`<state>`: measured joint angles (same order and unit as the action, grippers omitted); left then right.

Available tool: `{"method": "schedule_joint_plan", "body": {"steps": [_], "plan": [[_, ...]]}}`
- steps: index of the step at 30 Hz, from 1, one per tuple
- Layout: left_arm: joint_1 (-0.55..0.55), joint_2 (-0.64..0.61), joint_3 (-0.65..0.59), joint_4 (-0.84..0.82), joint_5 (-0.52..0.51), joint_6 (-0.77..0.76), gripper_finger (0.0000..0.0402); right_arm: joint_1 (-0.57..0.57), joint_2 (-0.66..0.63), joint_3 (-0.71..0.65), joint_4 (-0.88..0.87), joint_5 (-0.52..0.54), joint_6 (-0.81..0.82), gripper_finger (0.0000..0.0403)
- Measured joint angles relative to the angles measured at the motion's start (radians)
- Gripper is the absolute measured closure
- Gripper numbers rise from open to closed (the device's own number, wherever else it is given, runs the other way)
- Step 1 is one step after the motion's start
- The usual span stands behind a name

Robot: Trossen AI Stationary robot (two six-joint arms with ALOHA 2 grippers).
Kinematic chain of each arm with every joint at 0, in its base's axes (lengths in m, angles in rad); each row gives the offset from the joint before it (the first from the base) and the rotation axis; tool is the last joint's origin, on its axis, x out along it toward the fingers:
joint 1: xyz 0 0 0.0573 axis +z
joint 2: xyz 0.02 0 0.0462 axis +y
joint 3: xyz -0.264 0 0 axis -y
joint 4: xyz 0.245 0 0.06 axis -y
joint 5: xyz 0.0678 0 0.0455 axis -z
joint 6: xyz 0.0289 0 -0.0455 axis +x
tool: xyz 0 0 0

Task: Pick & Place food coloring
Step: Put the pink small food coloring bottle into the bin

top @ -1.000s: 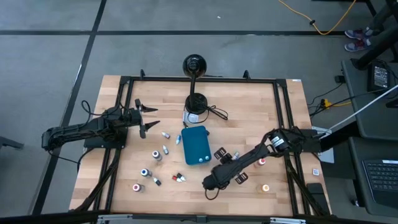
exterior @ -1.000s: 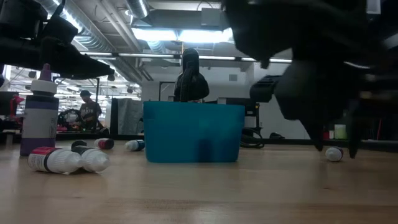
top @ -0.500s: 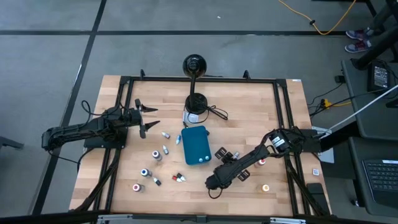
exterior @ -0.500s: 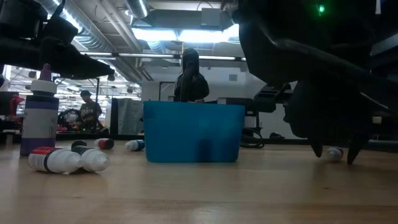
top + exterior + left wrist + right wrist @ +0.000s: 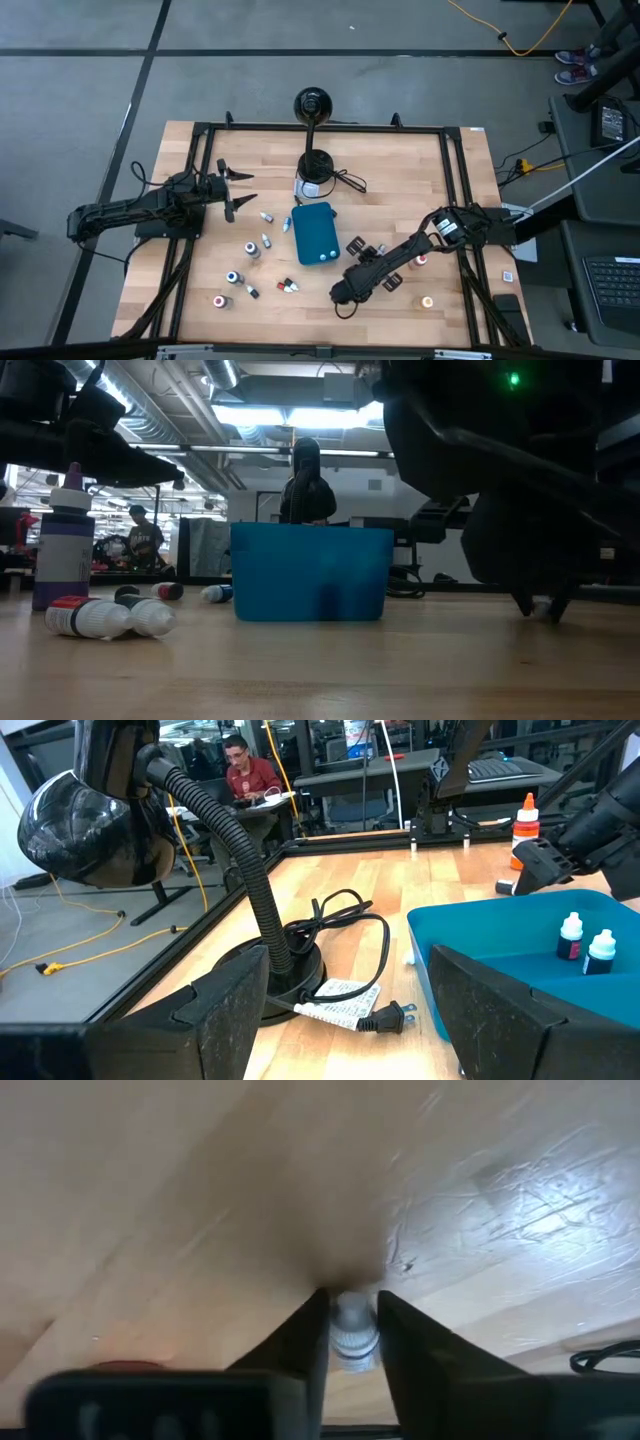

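Right tool (image 5: 352,1320): down at the worktop (image 5: 400,200), its two fingers (image 5: 310,1335) pinched on a small whitish bottle (image 5: 353,1330) that sits between them; in the low view the tips (image 5: 541,605) touch the wood around the bottle.
Right arm (image 5: 400,262): reaches from the right edge toward the middle of the worktop, ending just right of the teal tray (image 5: 316,234).
Gripped bottle: on the worktop right of the tray, close to the near-right corner of it.
Left tool (image 5: 232,190): raised over the far-left part of the worktop, fingers spread apart, holding nothing; well apart from the bottles.
Teal tray: near the centre of the worktop; in the left wrist view two small bottles (image 5: 585,942) stand inside it, one white-capped, one with a dark body.
Loose food coloring (image 5: 258,245): several tiny bottles scattered left of the tray, some lying down, some upright; two white-capped ones (image 5: 288,286) lie near the tray's near-left side.
Other bottles on the right: one orange-capped (image 5: 427,301) near the near-right edge, one red-capped (image 5: 421,260) beside the right arm.
Desk lamp (image 5: 313,105): at the far edge, its round base (image 5: 317,165) just beyond the tray, cord beside it.
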<state>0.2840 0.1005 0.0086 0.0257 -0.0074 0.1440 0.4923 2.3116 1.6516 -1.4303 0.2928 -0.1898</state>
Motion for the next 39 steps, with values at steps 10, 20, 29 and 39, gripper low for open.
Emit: {"method": "schedule_joint_plan", "body": {"steps": [10,20,29,39], "plan": [[0.0,0.0,0.0,0.0,0.0,0.0,0.0132,-0.001,0.0,0.0,0.001,0.021,0.003,0.0331],[0.0,0.0,0.0,0.0,0.0,0.0,0.0132,-0.001,0.0,0.0,0.011,0.029,0.002,0.0351],[0.0,0.0,0.0,0.0,0.0,0.0,0.0132,-0.001,0.0,0.0,0.013,0.028,0.002,0.0334],[0.0,0.0,0.0,0.0,0.0,0.0,0.0132,-0.002,0.0,0.002,0.016,0.006,0.0,0.0298]]}}
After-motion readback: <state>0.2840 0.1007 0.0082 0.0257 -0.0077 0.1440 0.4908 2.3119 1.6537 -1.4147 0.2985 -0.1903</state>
